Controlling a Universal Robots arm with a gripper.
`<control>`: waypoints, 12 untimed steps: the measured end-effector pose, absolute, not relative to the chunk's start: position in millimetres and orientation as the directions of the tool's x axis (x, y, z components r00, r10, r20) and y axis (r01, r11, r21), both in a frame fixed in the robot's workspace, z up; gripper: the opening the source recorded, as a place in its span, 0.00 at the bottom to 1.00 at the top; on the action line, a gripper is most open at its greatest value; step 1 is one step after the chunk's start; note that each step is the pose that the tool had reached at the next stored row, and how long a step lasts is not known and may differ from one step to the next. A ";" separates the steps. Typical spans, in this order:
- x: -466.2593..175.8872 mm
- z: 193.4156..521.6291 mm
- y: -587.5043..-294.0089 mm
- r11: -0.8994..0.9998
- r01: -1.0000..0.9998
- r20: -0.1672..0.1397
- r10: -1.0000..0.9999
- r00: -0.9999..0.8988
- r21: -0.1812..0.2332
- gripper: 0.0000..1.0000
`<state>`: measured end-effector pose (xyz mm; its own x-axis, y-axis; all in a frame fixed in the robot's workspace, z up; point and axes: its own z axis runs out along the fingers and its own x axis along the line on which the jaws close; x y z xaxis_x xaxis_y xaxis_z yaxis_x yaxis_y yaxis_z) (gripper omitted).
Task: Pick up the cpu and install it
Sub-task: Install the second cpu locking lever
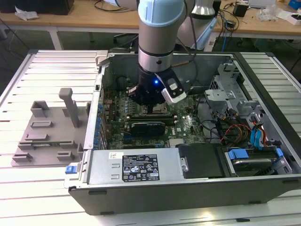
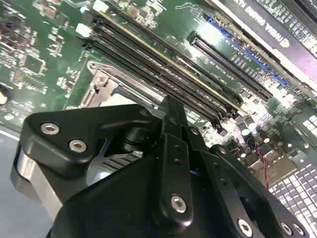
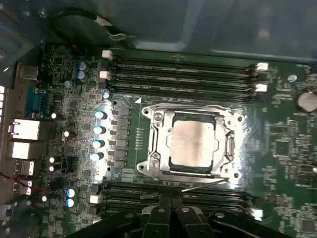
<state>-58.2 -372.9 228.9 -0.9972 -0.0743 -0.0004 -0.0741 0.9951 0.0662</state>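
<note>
Gripper (image 3: pixel 171 218) is closed, with nothing in it. We count one cpu (image 3: pixel 192 143), lying in the socket frame (image 3: pixel 157 144) on the motherboard (image 3: pixel 292 148).

Silvery-grey cpu (image 3: pixel 192 143) in a metal socket frame (image 3: pixel 157 144), green motherboard (image 3: pixel 282 144), black claw (image 2: pixel 171 106).

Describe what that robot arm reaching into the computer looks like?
The arm is a thick silver-grey tube with a pale blue joint cap on top. Lower down it turns black, with a small blue light and a white camera module clipped on. In the second wrist view, the gripper is matte black linkage plates with silver screws.
</note>
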 end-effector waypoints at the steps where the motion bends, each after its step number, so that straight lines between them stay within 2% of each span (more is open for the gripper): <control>1: -59.2 227.0 -372.9 0.995 -0.074 0.000 -0.074 -0.997 0.066 0.11; 12: -73.3 209.7 -371.4 0.994 -0.077 -0.001 -0.077 -0.997 0.080 0.11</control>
